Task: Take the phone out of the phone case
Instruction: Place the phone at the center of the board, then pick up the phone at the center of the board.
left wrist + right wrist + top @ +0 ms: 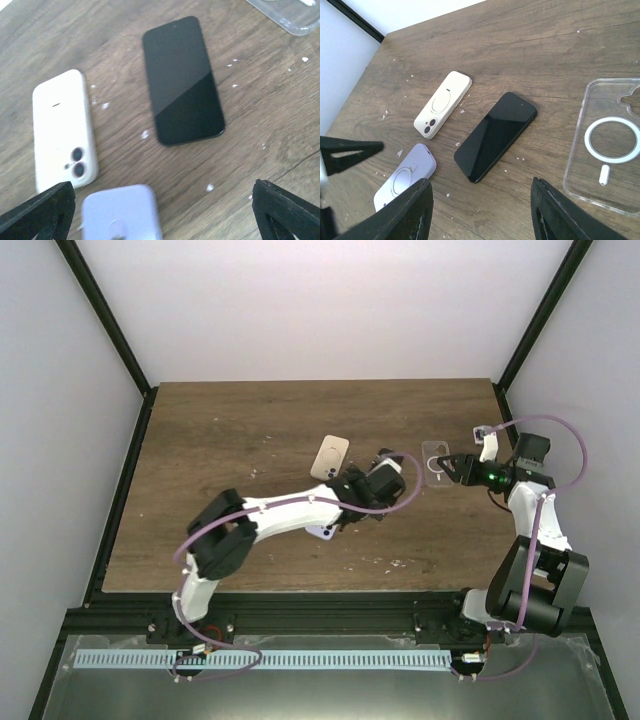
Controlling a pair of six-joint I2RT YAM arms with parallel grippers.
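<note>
Our left gripper (162, 192) hangs with its jaws spread wide and nothing between them, pointing down at the table (220, 430) near its middle. Directly beneath it lies the black phone (182, 80), flat, screen up and bare, with no shell around it. We read the wide stance as a hand getting ready to grip, while the phone rests wholly on the wood. Our right gripper (481, 186) also stands apart-jawed, at a middling width, and holds nothing. The clear case (610, 145) lies flat just beside it, toward the right edge of the table, near the phone but not touching it. Phone and case lying apart suggests to us that the separation is done and the left arm is about to grip again. Further out, a white case (62, 130) lies back up just beside the phone on the side toward the left edge, and a lavender case (405, 176) sits nearer the near edge. Whether either holds a phone we cannot tell. Both lie close under the left arm's path, so a careless move could nudge them.
</note>
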